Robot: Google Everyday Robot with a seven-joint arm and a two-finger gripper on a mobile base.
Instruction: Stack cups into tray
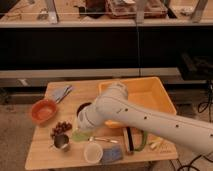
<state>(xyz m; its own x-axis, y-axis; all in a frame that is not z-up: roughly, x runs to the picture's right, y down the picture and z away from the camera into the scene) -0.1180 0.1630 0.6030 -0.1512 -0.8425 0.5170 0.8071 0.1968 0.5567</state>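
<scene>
While gripper [83, 128] hangs low at centre-left of frame, clenched, light-green cup [80, 135] sits at its tip, seemingly grasped. White cup [93, 151] just lower-right of it, metal cup [61, 143] lower-left, both on table [42, 152]. Tray [150, 90] lies upper-right, behind arm. Green cup's tilt unclear. Wrist hides grip itself; purple bowl [81, 107] half covered; tray's near wall cut off by arm.
</scene>
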